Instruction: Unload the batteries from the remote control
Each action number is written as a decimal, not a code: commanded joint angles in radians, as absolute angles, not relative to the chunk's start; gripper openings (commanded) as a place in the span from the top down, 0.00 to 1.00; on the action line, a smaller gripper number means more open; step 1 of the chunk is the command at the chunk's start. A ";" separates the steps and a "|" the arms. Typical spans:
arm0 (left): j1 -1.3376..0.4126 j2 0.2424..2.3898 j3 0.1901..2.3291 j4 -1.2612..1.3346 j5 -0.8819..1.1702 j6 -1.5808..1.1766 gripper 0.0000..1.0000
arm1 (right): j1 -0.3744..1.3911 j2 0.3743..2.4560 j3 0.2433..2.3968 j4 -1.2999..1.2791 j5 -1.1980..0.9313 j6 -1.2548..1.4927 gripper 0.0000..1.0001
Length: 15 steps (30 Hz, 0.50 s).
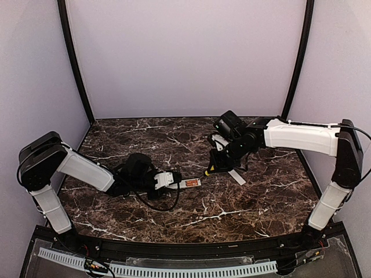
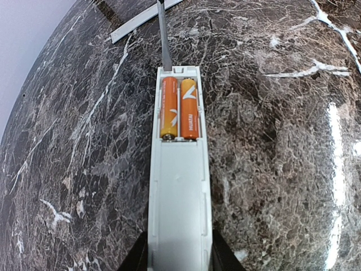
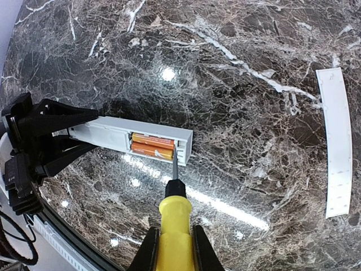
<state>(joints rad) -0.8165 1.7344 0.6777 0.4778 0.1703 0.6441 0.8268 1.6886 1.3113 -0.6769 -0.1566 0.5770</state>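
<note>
The white remote control (image 2: 179,197) lies back-up on the marble table, its recess open with two orange batteries (image 2: 180,108) side by side inside. My left gripper (image 2: 179,262) is shut on the remote's near end; in the top view the remote (image 1: 186,183) sticks out to the right of that gripper (image 1: 169,179). My right gripper (image 3: 172,251) is shut on a yellow-handled screwdriver (image 3: 172,220). Its metal tip touches the remote's far end, beside the batteries (image 3: 152,146), and shows as a thin shaft in the left wrist view (image 2: 163,34). The right gripper (image 1: 217,156) hovers above the remote's right end.
A thin flat white strip, the loose cover (image 3: 335,141), lies on the table right of the remote, also in the top view (image 1: 236,176) and the left wrist view (image 2: 144,21). Black cables (image 1: 156,202) loop by the left arm. Dark marble table (image 1: 232,208).
</note>
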 commanded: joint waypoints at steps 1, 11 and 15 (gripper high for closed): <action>-0.824 1.701 0.669 0.494 0.169 0.646 1.00 | 0.837 1.703 1.336 -0.644 -0.150 0.581 1.00; -0.826 1.702 0.670 0.492 0.167 0.644 1.00 | 0.838 1.712 1.330 -0.638 -0.156 0.578 1.00; -0.827 1.702 0.670 0.495 0.167 0.644 1.00 | 0.838 1.716 1.328 -0.635 -0.162 0.578 1.00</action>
<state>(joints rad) -0.8207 1.7344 0.6777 0.4774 0.1642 0.6437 0.8268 1.6997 1.3125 -0.6651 -0.1593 0.5774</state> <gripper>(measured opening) 0.292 0.143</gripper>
